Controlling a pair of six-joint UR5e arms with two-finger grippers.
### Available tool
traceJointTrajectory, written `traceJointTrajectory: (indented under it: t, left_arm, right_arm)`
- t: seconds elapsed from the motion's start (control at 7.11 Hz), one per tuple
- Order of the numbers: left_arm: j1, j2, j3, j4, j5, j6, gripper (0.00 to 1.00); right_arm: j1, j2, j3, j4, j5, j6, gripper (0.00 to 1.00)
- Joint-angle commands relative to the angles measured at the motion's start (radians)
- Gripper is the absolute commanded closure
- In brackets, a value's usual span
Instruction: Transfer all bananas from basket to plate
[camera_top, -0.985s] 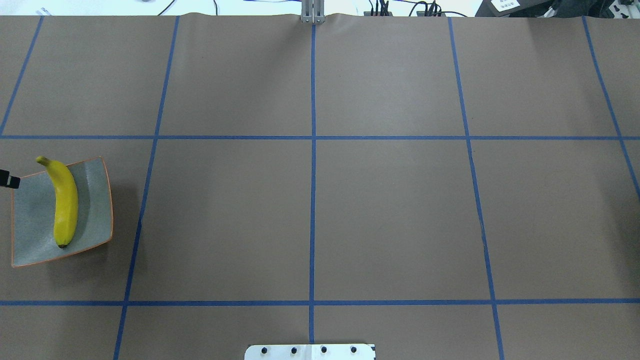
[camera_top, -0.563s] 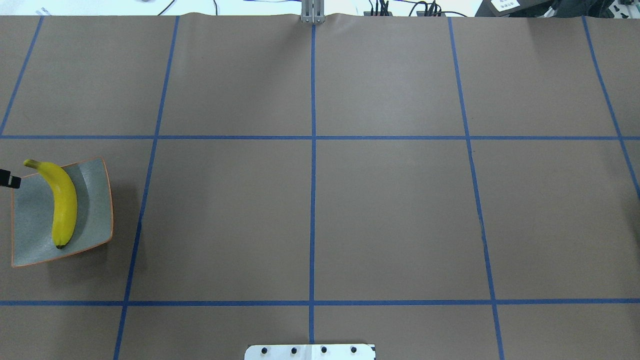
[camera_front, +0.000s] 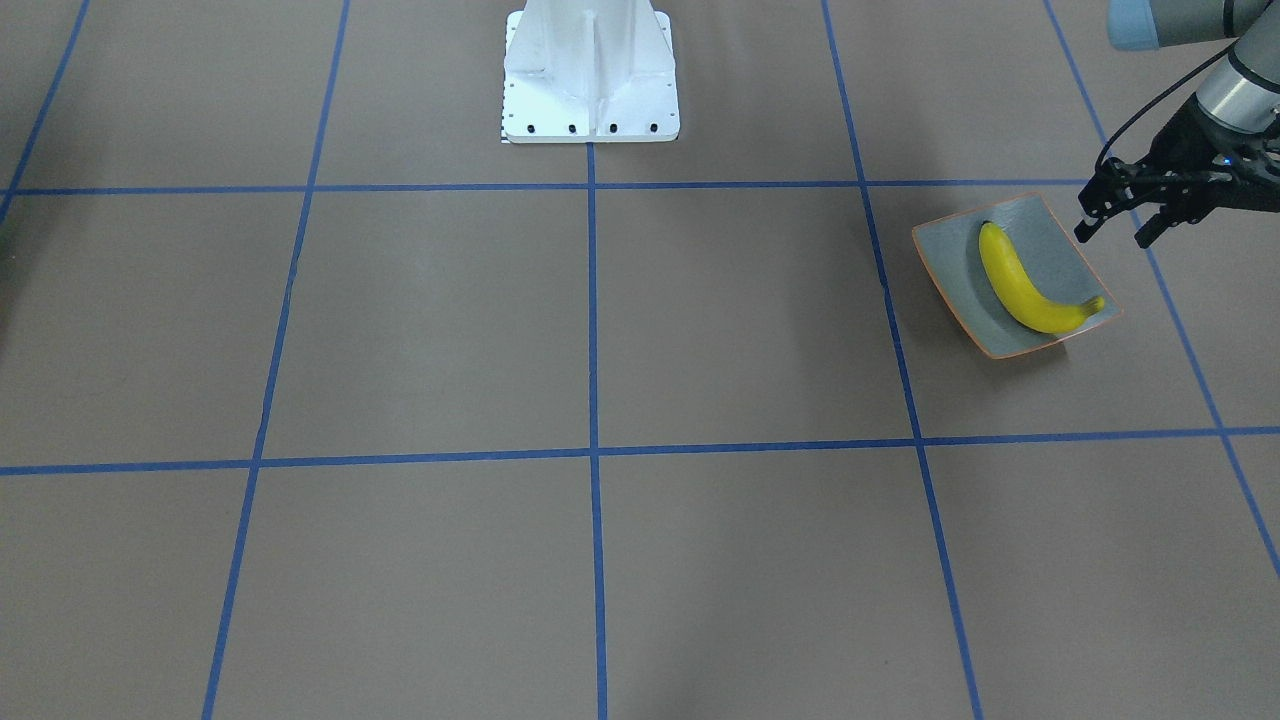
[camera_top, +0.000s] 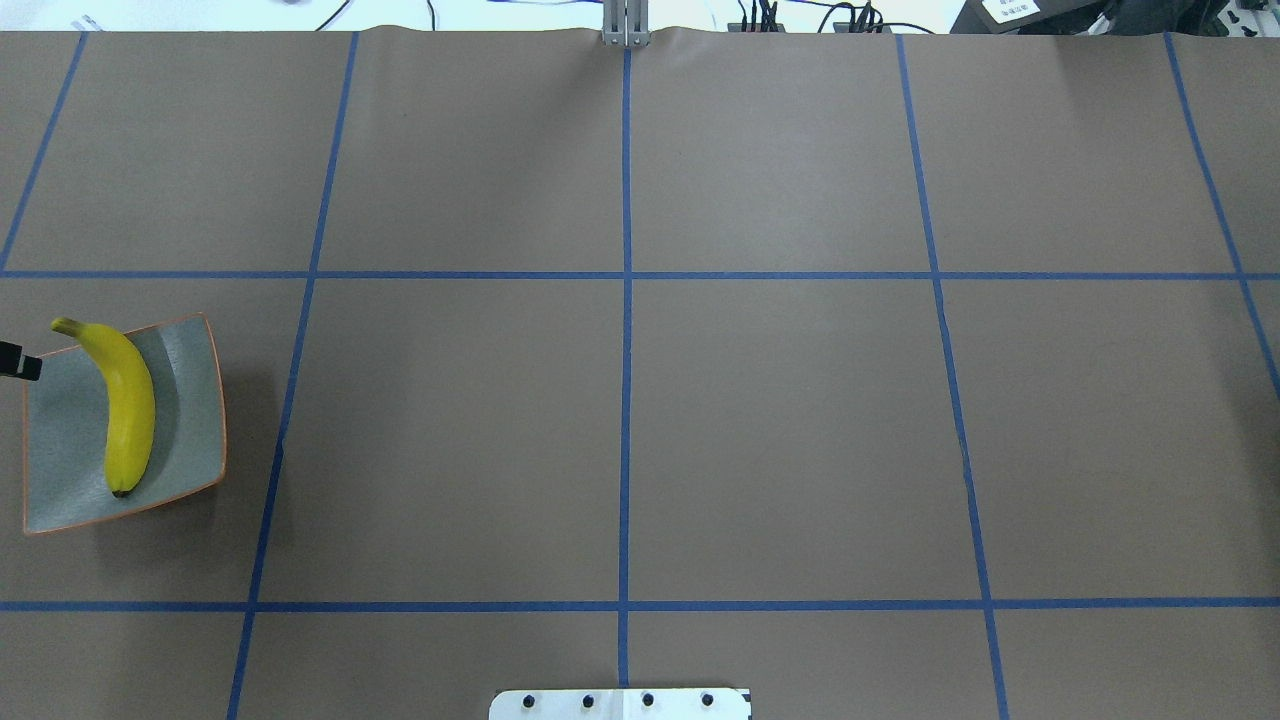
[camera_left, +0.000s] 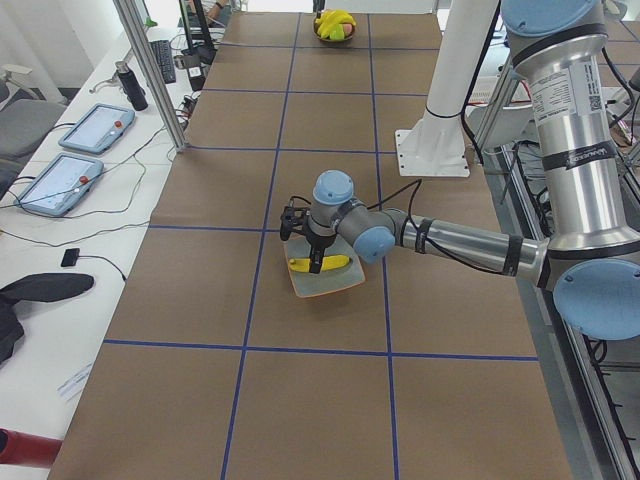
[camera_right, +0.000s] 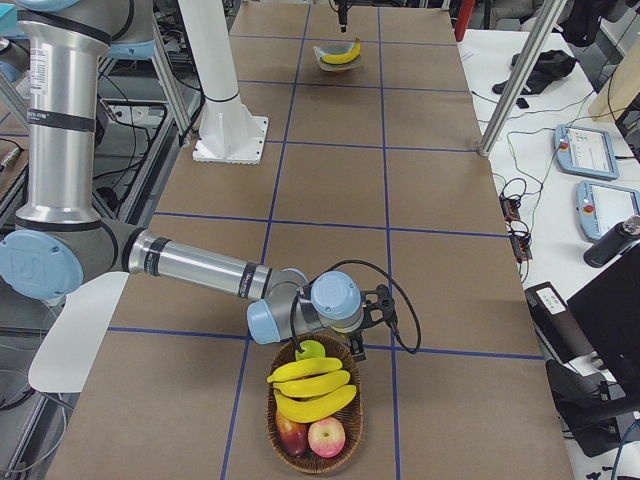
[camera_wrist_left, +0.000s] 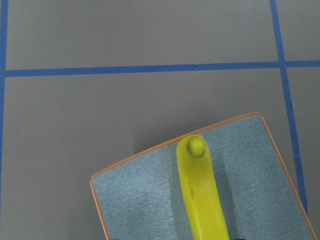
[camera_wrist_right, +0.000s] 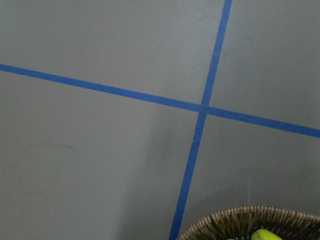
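Front-facing view: left gripper (camera_front: 1115, 236) has its fingers apart and empty, just beside the plate (camera_front: 945, 265). One banana (camera_front: 1020, 285) lies on the plate.

Right-side view: right gripper (camera_right: 372, 305) is at the basket (camera_right: 316, 464), which contains three bananas (camera_right: 312, 388). Its fingers are apart.

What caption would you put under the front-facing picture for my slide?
One banana rests on the plate, the left tool open near its edge.

You have bright, even light from above across every view. The plate (camera_top: 60, 450) throws a soft shadow onto the table (camera_top: 450, 430). Your wrist views look slightly softer.
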Motion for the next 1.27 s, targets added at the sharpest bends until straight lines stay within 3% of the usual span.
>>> traceJointTrajectory:
  t: [0.0, 0.28, 0.84, 1.13]
  left_arm:
    - [0.003, -0.003, 0.015, -0.004, 0.000, 0.000, 0.17]
    - [0.004, -0.003, 0.013, -0.004, 0.000, -0.002, 0.15]
    - [0.006, -0.003, 0.013, -0.020, 0.000, -0.005, 0.14]
    - [0.006, -0.003, 0.013, -0.023, -0.001, -0.006, 0.13]
  right_arm:
    - [0.003, 0.003, 0.004, -0.124, -0.031, -0.145, 0.00]
    - [0.037, 0.004, 0.011, -0.281, -0.056, -0.309, 0.00]
    - [0.121, -0.008, -0.010, -0.486, -0.044, -0.380, 0.01]
    - [0.123, -0.019, -0.015, -0.506, -0.047, -0.383, 0.03]
